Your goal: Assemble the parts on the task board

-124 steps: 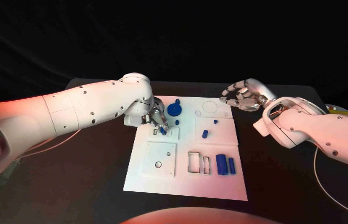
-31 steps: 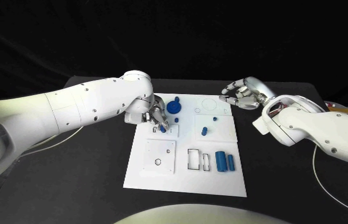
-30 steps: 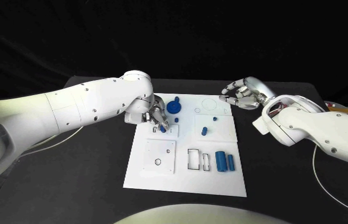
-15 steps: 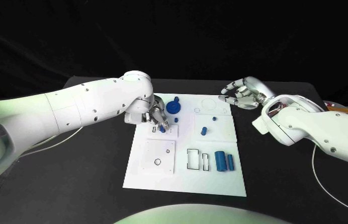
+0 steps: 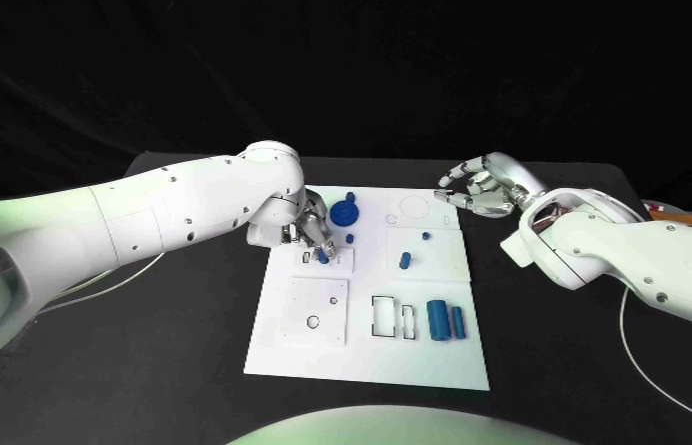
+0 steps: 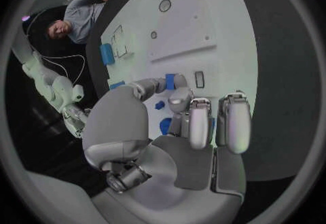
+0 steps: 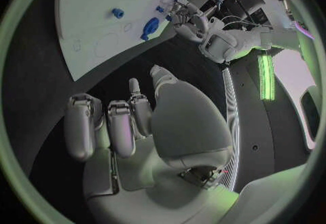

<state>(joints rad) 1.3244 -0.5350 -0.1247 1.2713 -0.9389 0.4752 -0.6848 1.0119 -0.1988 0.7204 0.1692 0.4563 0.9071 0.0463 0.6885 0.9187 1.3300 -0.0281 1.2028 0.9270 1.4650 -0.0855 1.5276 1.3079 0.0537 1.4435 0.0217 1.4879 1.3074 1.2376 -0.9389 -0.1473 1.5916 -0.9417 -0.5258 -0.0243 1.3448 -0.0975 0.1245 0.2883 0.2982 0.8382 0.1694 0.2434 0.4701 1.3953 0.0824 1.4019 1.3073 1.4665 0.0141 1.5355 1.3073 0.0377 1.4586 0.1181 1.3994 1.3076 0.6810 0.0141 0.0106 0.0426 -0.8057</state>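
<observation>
While the left robot hand (image 5: 307, 231) pinches a small blue part (image 5: 325, 256) over the task board (image 5: 369, 356) near its far-left corner, the right robot hand (image 5: 480, 190) hovers empty, fingers curled, off the far-right corner.

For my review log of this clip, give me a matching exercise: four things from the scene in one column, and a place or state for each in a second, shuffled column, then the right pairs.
Things:
1. left hand
2. right hand
3. two large blue blocks
4. round blue part

Places or states:
A. side by side near the task board's front right
B. off the board, past its far right corner, fingers curled, holding nothing
C. at the board's far edge
D. fingertips pointing down over the board's far left area

Pairs: 1-D, 2-B, 3-A, 4-C
</observation>
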